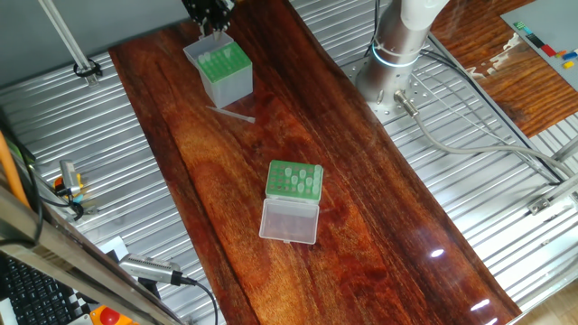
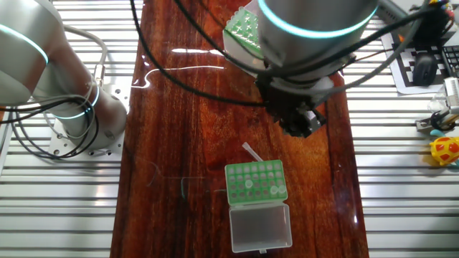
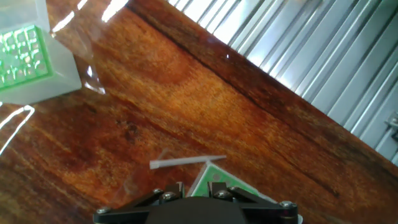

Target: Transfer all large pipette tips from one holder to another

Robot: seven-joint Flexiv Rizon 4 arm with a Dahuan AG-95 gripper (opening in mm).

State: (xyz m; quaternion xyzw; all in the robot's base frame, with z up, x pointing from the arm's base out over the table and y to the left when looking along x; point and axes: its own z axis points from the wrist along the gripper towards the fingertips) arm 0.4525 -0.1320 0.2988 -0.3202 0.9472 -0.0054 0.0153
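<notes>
One translucent box (image 1: 221, 68) with its green perforated top stands at the far end of the wooden board; the other fixed view shows that box (image 2: 256, 181) with a clear lid folded out. One large pipette tip (image 1: 230, 114) lies flat on the wood beside it, and this tip (image 3: 186, 163) also shows in the hand view. The other green-topped box (image 1: 294, 181) sits mid-board with several pale tips in its holes and its clear lid (image 1: 289, 219) open. My gripper (image 1: 209, 16) hangs high above the table. Its fingers stand slightly apart and open, with nothing between them.
The board is flanked by ribbed metal table (image 1: 506, 208). The arm's base (image 1: 395, 54) and its cables stand to the right. In the other fixed view the arm's body (image 2: 315, 29) hides part of the mid-board box (image 2: 240, 29). Clutter lies off the board's far edges.
</notes>
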